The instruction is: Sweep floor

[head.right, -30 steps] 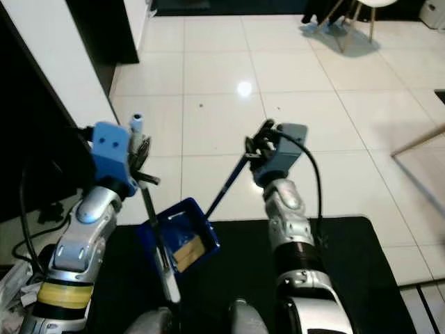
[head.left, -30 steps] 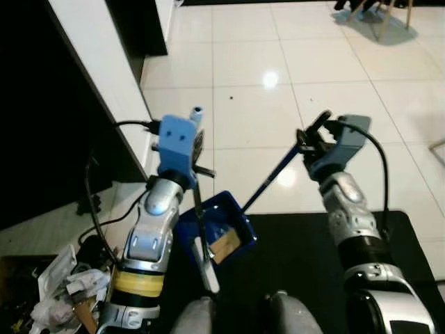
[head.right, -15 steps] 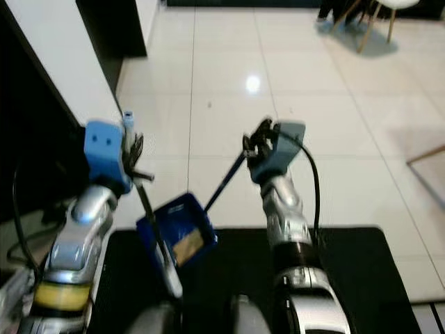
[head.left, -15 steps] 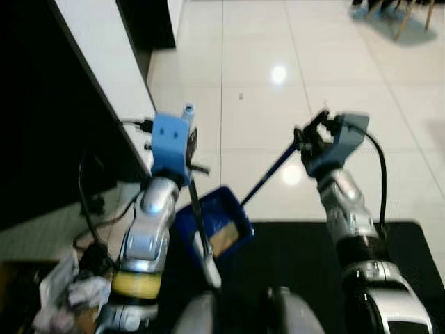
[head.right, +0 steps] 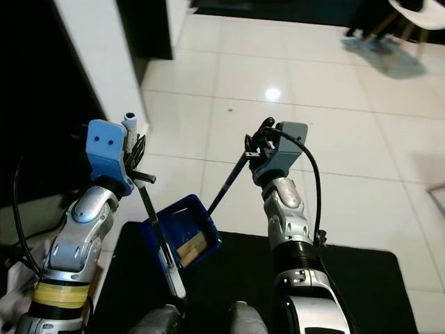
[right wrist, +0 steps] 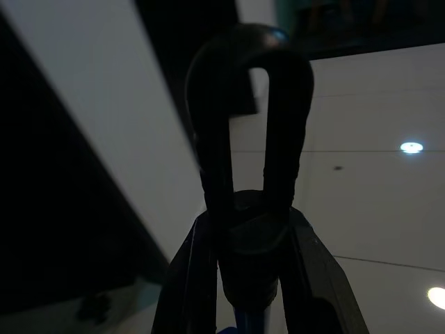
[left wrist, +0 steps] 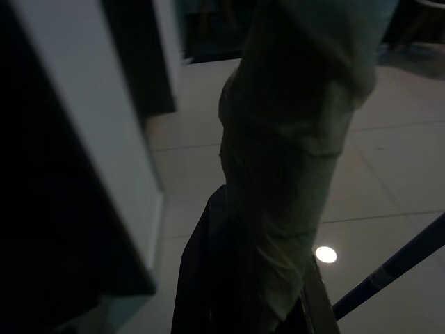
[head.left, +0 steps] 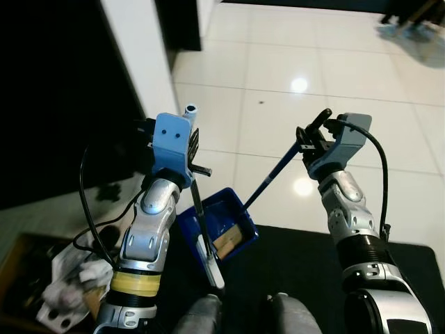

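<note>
My left gripper (head.left: 190, 136) is shut on the thin upright handle (head.left: 200, 209) of a broom, which hangs low in front of me. A brown scrap (head.left: 226, 241) lies inside the blue dustpan. The broom's pale top (left wrist: 292, 139) shows close up in the left wrist view. My right gripper (head.left: 310, 135) is shut on the looped top end (right wrist: 247, 139) of the dustpan's dark blue stick (head.left: 274, 174). The stick slants down and to the left to the dustpan's edge. The broom's head is in front of the pan.
A black mat (head.left: 306, 264) lies under my feet on the glossy white tile floor (head.left: 278, 76). A white wall panel (head.left: 139, 49) and a dark opening run along the left. Cables and crumpled clutter (head.left: 66, 289) sit at lower left. Chair legs (head.right: 389, 31) stand far right.
The whole picture has shifted, so the camera has moved. Both grippers keep the same hold, and the dustpan and broom stay in the same pose relative to me.
</note>
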Controlling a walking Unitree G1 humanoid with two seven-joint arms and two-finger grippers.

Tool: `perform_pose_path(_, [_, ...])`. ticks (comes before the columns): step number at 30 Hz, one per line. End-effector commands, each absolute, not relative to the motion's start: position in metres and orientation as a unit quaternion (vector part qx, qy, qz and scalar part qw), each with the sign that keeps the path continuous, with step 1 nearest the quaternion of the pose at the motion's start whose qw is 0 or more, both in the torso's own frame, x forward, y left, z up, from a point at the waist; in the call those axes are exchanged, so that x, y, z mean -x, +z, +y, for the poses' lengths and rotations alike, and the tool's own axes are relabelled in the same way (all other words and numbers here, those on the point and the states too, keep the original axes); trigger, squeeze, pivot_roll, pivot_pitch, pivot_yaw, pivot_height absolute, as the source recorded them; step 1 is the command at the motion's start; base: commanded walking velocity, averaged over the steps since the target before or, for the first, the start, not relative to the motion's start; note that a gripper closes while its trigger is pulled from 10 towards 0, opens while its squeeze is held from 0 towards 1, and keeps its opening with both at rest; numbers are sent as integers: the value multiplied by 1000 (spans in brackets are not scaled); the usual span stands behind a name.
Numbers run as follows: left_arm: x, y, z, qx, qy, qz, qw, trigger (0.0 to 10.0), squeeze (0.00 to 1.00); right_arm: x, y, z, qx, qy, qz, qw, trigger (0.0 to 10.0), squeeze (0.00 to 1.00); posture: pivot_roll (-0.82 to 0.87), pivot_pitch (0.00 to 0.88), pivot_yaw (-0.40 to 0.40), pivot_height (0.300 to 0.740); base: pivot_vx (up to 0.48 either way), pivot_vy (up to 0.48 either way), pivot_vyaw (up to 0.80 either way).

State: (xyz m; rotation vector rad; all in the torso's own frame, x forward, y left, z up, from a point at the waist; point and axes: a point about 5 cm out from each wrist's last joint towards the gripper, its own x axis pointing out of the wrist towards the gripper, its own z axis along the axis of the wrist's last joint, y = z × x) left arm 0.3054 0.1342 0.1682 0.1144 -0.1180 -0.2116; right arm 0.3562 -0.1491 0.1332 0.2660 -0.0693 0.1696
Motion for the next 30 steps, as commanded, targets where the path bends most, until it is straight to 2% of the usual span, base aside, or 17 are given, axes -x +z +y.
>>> perform_pose_path(1, [-304, 168, 131, -51, -112, -60, 991, 10000, 0, -359, 142, -146, -157, 89, -54, 982, 10000, 0, 40, 103, -25, 740, 0, 0, 788])
perform_pose_path(30, [-305, 168, 130, -57, -120, -59, 989, 10000, 0, -358, 140, -147, -157, 87, -53, 982, 10000, 0, 39, 97, -14, 740, 0, 0, 727])
